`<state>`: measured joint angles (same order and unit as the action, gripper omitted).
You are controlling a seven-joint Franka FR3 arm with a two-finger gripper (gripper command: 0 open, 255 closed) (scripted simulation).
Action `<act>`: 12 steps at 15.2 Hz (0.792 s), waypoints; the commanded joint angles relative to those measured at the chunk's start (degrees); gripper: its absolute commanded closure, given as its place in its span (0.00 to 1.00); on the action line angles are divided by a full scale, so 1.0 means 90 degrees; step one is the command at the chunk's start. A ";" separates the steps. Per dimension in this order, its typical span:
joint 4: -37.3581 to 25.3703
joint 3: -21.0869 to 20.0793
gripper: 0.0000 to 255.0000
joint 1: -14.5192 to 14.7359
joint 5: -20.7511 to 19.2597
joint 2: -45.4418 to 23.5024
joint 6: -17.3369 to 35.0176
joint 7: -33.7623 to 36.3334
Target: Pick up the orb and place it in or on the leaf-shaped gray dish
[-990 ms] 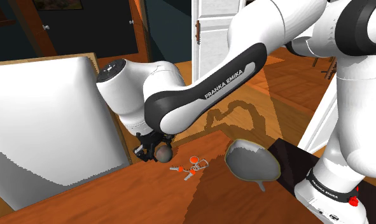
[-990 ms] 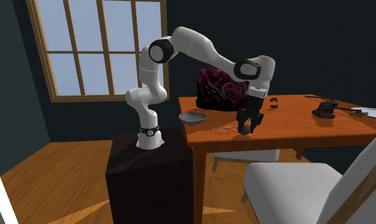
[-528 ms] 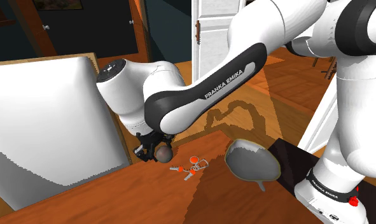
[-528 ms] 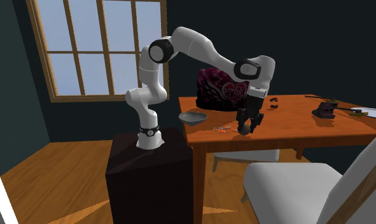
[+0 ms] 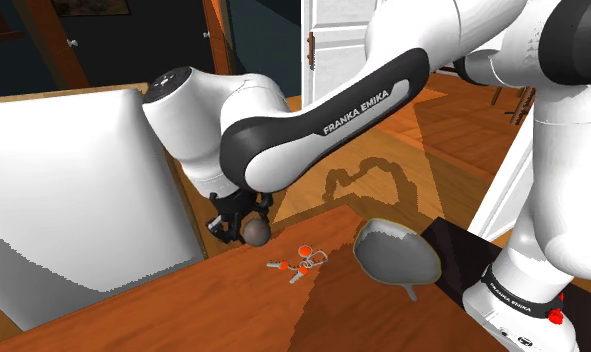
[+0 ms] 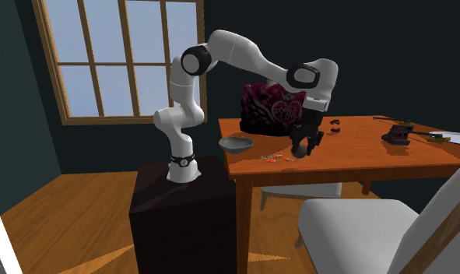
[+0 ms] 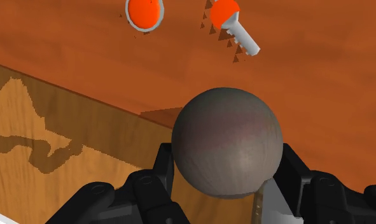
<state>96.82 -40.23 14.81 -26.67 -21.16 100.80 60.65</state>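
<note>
A dull grey-brown ball (image 5: pixel 254 231) (image 6: pixel 299 152) (image 7: pixel 226 141) sits clasped between the jaws, just above the worktop (image 5: pixel 233 310) near its edge. The grey leaf-shaped dish (image 5: pixel 393 255) (image 6: pixel 236 144), short-stemmed, lies right way up on the worktop, well apart from the ball.

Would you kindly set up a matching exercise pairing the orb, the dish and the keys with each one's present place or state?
1. orb
2. dish
3. keys

a. flat on the table, between the other two
b. clasped in the end effector
c. grey and empty

Pairs: 1-b, 2-c, 3-a.
</note>
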 commanded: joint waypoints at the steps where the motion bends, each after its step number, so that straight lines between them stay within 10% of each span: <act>1: -0.0106 -0.0021 1.00 0.0003 0.0047 0.0052 -0.0140 -0.0049; 12: -0.0821 -0.0093 1.00 0.0047 0.0212 0.0237 -0.0949 -0.0317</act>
<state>90.26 -41.05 15.14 -24.81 -19.03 93.04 58.04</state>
